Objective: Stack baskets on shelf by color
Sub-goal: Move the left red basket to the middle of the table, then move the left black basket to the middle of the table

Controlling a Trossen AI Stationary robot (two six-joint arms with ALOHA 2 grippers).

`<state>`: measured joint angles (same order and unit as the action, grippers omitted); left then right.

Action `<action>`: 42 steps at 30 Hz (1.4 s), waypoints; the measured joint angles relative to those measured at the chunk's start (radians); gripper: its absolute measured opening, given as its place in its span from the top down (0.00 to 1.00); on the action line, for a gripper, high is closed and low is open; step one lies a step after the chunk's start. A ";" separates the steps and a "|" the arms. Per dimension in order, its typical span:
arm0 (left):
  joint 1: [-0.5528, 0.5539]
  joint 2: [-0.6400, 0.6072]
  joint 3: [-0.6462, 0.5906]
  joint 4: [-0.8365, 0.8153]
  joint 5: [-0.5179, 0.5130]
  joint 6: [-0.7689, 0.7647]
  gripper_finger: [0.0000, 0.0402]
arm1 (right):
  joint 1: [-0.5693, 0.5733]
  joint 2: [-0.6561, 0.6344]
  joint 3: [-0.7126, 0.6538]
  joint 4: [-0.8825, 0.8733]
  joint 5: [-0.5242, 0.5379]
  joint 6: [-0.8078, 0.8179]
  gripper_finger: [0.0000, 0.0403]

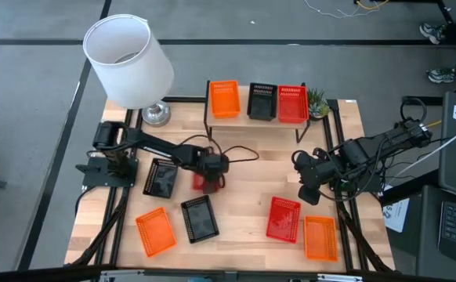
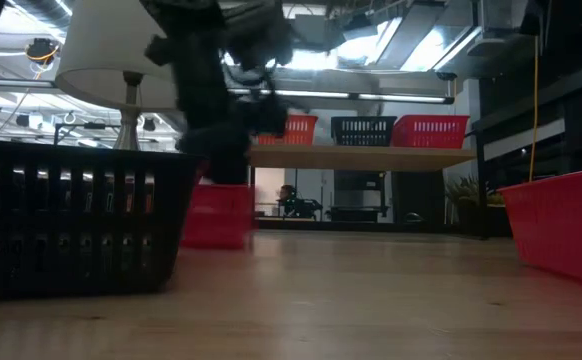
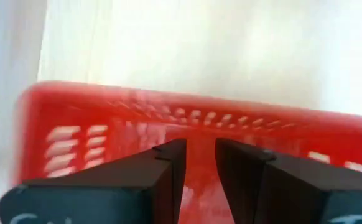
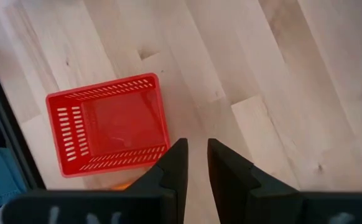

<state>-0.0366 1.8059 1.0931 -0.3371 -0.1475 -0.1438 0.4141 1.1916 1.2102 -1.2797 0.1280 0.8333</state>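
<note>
Nearest the low camera: black perforated plastic basket (image 2: pixel 71 215). Left gripper (image 3: pixel 199 158) is parted over the inside of the red mesh basket (image 3: pixel 106 130). Right gripper (image 4: pixel 193 163) hangs empty, jaws narrowly parted, above the wooden tabletop (image 4: pixel 274 74).

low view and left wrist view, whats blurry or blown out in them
Low view: the left arm and the red basket under it are motion-smeared, the near black basket is soft, ceiling lights glare. Left wrist view: that red basket is smeared and the table behind is washed out.
</note>
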 joint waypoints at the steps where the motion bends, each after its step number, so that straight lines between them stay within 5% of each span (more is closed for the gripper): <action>1: -0.001 0.007 0.001 0.102 0.018 0.014 0.81 | 0.000 0.000 0.000 0.000 0.001 0.000 0.85; 5: -0.007 0.011 0.008 0.436 0.035 0.056 0.81 | 0.000 0.000 0.000 0.002 0.000 0.001 0.85; 9: -0.030 -0.030 0.047 0.417 0.036 0.080 0.81 | 0.000 0.000 0.000 0.000 -0.026 0.030 0.85; 20: -0.136 -0.230 0.089 -0.208 0.030 -0.026 0.81 | 0.000 0.000 0.000 -0.006 -0.043 0.038 0.85; 30: -0.242 -0.335 0.087 -0.788 -0.028 -0.439 0.81 | 0.000 0.000 0.000 -0.001 -0.027 0.038 0.85; 36: -0.263 -0.280 0.070 -0.903 0.006 -0.528 0.81 | 0.000 0.000 0.000 0.000 -0.016 0.037 0.85; 42: -0.249 -0.255 -0.095 -0.909 0.080 -0.544 0.81 | 0.000 0.000 0.000 0.000 -0.016 0.038 0.85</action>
<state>-0.2852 1.5514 0.9978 -1.2465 -0.0671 -0.6878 0.4141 1.1919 1.2102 -1.2793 0.1118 0.8709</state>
